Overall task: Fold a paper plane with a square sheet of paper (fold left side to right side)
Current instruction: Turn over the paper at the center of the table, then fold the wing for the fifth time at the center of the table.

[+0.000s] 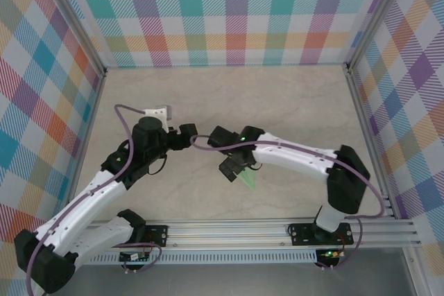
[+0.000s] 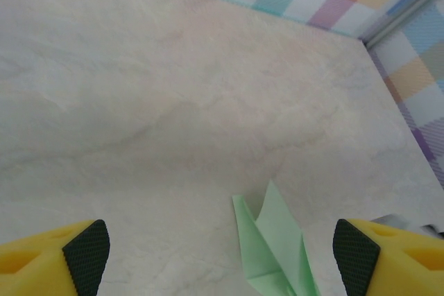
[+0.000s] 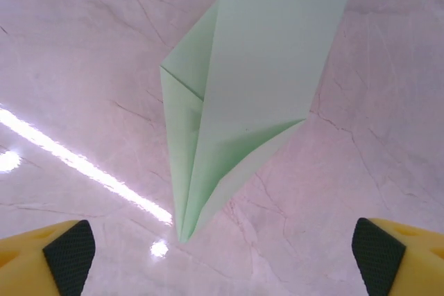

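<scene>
The square sheet of paper is folded into a pale green paper plane (image 1: pixel 249 180), a narrow dart lying flat on the marble table just right of centre. My right gripper (image 1: pixel 231 167) hangs over it, open; in the right wrist view the paper plane (image 3: pixel 243 95) lies free between and beyond the wide-apart black pads (image 3: pixel 69 256), its tip pointing toward the camera. My left gripper (image 1: pixel 189 132) stands open to the plane's left. In the left wrist view the paper plane (image 2: pixel 274 247) lies low, nearer the right pad (image 2: pixel 355 258), touching neither.
A small grey-white bracket sits on the left arm's wrist. Plaid walls (image 1: pixel 229 12) close in the back and both sides. An aluminium rail (image 1: pixel 277 230) with the arm bases runs along the near edge.
</scene>
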Robot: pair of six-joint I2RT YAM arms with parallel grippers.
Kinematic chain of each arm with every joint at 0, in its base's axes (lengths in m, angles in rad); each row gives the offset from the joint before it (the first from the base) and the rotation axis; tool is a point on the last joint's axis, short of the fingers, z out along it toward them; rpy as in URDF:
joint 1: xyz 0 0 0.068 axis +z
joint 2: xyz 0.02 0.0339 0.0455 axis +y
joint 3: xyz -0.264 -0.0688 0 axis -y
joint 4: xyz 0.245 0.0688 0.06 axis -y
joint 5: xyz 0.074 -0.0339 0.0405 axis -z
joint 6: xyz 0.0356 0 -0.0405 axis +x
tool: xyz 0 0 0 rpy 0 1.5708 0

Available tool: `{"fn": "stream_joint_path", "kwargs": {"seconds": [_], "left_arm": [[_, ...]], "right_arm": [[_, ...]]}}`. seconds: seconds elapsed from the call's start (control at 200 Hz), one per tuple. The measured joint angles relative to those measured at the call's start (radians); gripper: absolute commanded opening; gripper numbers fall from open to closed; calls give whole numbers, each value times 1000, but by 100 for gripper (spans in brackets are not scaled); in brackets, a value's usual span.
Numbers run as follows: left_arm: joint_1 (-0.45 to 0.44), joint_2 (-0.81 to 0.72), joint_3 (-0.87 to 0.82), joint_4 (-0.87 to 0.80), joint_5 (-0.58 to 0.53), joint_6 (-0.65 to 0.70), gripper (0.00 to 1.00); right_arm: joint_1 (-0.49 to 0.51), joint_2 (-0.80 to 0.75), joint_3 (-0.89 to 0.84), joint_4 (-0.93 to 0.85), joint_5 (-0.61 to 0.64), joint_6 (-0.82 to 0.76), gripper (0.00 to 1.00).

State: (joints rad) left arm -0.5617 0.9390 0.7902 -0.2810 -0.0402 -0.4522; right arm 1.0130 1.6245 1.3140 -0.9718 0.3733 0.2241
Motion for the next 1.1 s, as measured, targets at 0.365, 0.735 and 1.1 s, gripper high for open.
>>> {"fn": "stream_joint_path", "kwargs": {"seconds": [0.365, 0.735, 1.1], "left_arm": [[-56, 392, -64, 266, 325, -194, 80], [-92, 739, 52, 451, 452, -303, 70], [-97, 892, 109, 523, 477, -308, 31]], "right_arm": [[-423, -531, -415, 238, -267, 111, 100], [-474, -634, -520, 269, -341, 146, 100], [-652, -657, -619, 406, -618, 158, 100]]}}
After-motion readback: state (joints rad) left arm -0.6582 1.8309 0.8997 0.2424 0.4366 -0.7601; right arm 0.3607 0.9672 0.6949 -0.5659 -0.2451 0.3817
